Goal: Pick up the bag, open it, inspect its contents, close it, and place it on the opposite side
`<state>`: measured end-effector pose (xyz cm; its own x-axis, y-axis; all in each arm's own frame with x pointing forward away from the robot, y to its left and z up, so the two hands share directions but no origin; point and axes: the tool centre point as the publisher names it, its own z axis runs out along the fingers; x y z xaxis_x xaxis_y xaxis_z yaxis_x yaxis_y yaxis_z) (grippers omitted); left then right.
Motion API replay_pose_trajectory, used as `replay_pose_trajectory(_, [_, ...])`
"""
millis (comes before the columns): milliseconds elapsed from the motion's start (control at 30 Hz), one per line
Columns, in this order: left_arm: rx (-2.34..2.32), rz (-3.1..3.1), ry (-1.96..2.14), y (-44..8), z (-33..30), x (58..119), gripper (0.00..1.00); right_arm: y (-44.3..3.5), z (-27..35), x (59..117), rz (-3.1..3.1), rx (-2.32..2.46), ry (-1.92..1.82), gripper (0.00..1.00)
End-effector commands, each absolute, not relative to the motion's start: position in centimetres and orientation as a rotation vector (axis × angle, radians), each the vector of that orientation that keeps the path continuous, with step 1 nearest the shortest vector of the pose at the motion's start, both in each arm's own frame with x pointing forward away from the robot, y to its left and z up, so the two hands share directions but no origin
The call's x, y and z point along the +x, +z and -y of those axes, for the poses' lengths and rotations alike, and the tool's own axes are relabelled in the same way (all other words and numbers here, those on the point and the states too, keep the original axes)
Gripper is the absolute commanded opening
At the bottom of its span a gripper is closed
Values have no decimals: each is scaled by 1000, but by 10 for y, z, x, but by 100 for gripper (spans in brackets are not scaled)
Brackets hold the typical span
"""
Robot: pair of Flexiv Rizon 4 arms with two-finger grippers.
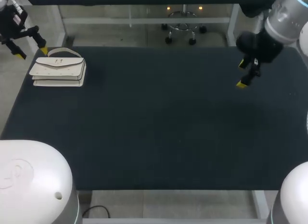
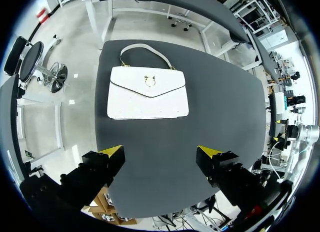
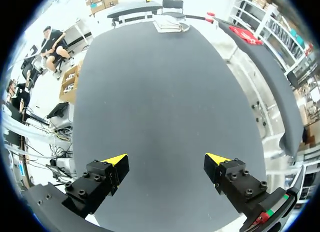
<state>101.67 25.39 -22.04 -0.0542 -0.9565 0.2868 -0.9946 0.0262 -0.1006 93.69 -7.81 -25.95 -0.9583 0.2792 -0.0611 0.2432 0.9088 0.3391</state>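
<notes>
Right gripper (image 1: 242, 74) hangs spread wide over the table's (image 1: 154, 137) right side, probably on standby. Farther back-left, the white bag (image 1: 58, 70) lies flat, flap shut, left gripper (image 1: 32, 53) released just beyond it, looks lined up for pickup.

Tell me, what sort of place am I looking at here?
Most likely a robotics lab or test bench. A left arm and a right arm hang over a plain dark table, and a white handbag lies near its far left corner, seemingly as a practice item.
</notes>
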Motion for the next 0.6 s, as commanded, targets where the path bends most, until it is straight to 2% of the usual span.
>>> replay_pose_trajectory(33, [2058,2145,420,-222,-255,1017,100,-261,81,934,-2917,391,650,100])
replay_pose_trajectory(200, [2024,2158,442,-224,-250,1016,100,-261,81,934,-2917,391,650,100])
replay_pose_trajectory(400, [1947,2070,621,-233,-263,1024,100,-284,58,928,-2947,149,717,100])
replay_pose_trajectory(600, [1966,1974,658,-240,-279,1030,100,-303,55,931,-2975,157,735,100])
